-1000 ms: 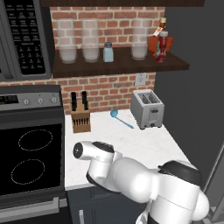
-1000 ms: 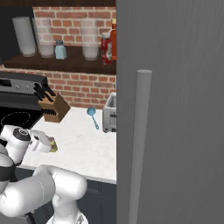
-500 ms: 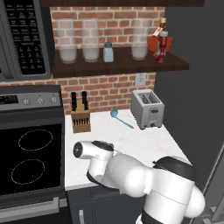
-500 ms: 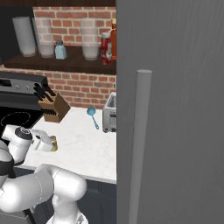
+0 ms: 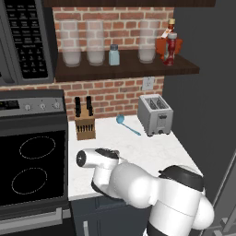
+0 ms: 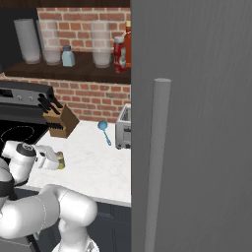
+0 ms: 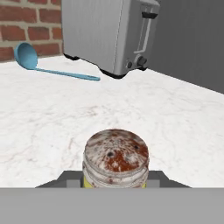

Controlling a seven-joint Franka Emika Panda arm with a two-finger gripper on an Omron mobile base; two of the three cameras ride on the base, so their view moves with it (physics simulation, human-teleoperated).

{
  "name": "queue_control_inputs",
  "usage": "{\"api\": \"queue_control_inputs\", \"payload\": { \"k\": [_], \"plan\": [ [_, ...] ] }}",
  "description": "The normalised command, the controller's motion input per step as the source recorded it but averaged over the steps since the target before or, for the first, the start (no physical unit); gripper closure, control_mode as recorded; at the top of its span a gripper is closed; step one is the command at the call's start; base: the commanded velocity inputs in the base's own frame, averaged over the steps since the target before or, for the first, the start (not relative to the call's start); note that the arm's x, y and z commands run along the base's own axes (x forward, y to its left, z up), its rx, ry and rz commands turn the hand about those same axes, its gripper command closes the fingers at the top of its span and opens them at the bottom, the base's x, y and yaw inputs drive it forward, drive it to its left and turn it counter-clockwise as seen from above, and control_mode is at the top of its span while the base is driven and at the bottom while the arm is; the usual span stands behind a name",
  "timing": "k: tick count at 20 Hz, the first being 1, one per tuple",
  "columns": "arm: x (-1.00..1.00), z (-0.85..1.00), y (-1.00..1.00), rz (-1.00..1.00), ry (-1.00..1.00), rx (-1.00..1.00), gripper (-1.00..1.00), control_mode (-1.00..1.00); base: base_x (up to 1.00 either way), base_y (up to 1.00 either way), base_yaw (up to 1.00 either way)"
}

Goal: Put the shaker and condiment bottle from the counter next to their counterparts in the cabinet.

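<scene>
Now the gripper point(image 7: 116, 183) is clamping the shaker point(image 7: 116, 159) on the tabletop point(image 7: 175, 118); lifting toward the cabinet point(image 5: 126, 69) at twelve o'clock is coming next.

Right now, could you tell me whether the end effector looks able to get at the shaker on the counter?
Probably yes: the end effector appears shut on the shaker, with bare counter around it.

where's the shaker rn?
Right base view: shaker on the counter front-left, in the gripper, knife block behind it.
</scene>
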Motion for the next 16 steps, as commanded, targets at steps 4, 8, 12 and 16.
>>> {"api": "queue_control_inputs", "payload": {
  "k": [4,8,12,16],
  "plan": [
    [0.00,0.26,-0.07,0.04,-0.15,-0.01,1.00,-1.00,0.00,0.00,0.00],
    [0.00,0.48,-0.15,0.09,-0.07,0.00,1.00,-1.00,0.00,0.00,0.00],
    [0.00,0.55,-0.07,0.05,-0.09,0.00,1.00,-1.00,0.00,0.00,0.00],
    [-0.01,0.63,-0.02,0.03,-0.10,0.00,1.00,-1.00,0.00,0.00,0.00]
  ]
}}
